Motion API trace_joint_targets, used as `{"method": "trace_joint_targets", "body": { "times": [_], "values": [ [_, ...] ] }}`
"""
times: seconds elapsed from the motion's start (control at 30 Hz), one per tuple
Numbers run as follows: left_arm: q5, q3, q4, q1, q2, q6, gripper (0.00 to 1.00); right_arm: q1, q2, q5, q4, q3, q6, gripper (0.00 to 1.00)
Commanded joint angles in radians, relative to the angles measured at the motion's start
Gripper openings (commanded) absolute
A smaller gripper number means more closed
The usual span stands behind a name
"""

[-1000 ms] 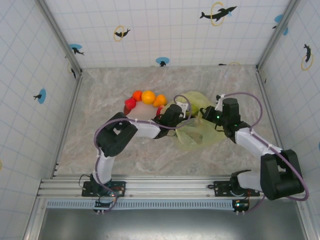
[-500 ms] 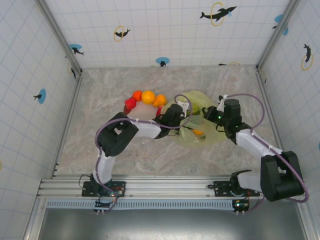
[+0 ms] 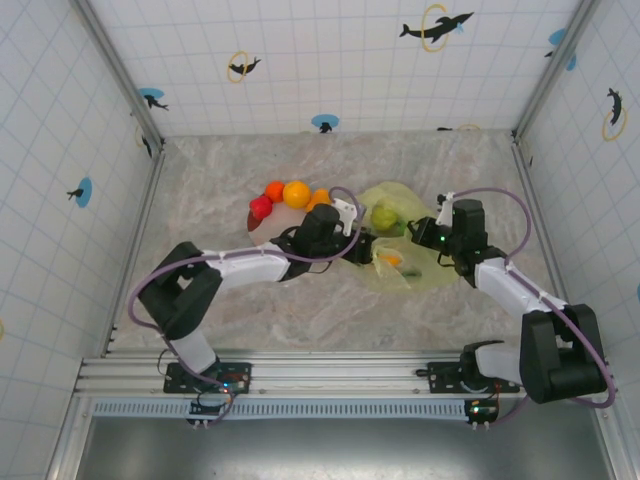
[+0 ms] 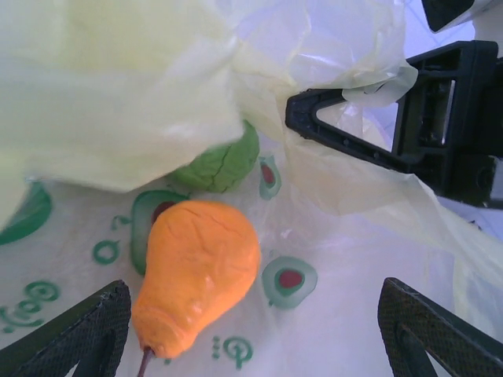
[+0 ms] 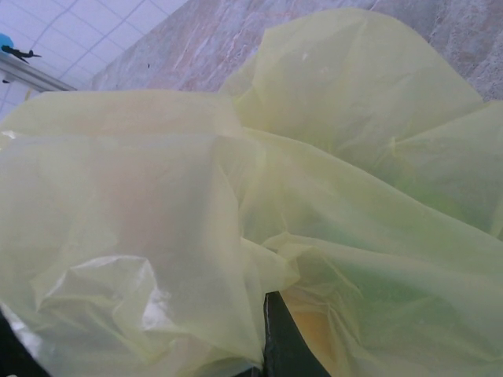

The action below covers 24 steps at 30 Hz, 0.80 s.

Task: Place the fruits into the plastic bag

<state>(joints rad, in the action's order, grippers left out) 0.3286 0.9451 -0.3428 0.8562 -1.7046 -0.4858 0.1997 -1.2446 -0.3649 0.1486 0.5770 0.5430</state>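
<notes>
The yellow-green plastic bag point(image 3: 405, 262) lies right of centre, its mouth toward the left. Inside it rest a green fruit point(image 3: 385, 216) and an orange pear-shaped fruit point(image 3: 392, 262). The left wrist view looks down on that orange fruit point(image 4: 196, 275) and the green fruit point(image 4: 222, 163) lying loose on the printed bag point(image 4: 346, 259). My left gripper point(image 3: 362, 247) sits at the bag's mouth, open, with nothing between its fingers point(image 4: 94, 330). My right gripper point(image 3: 425, 236) is shut on the bag's edge point(image 5: 259, 236). Several more fruits, red point(image 3: 260, 207) and orange point(image 3: 296, 193), lie in an arc to the left.
The loose fruits sit on a pale plate point(image 3: 280, 218) partly covered by my left arm. Tiled walls close in the marble table point(image 3: 230, 290) on three sides. The aluminium rail point(image 3: 320, 375) with both arm bases runs along the near edge.
The left gripper has opened wider and let the orange fruit go inside the bag. It has drawn back to the left, and its elbow has swung left. The right gripper keeps its hold.
</notes>
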Motion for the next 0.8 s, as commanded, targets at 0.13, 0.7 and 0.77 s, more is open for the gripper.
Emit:
{"method": "trace_joint_targets", "body": {
  "times": [0.13,0.7,0.77],
  "values": [
    [0.099,-0.065,0.144,-0.04,0.155,0.138,0.83,-0.013,-0.004,-0.011,-0.02,0.037,-0.037,0.0],
    [-0.017,-0.21,0.166,-0.247,0.47,0.048,0.84,-0.018,-0.004,-0.011,-0.003,0.034,-0.032,0.0],
    [-0.14,-0.208,0.198,-0.296,0.487,0.021,0.85,-0.018,-0.003,-0.011,0.002,0.032,-0.031,0.0]
  ]
}}
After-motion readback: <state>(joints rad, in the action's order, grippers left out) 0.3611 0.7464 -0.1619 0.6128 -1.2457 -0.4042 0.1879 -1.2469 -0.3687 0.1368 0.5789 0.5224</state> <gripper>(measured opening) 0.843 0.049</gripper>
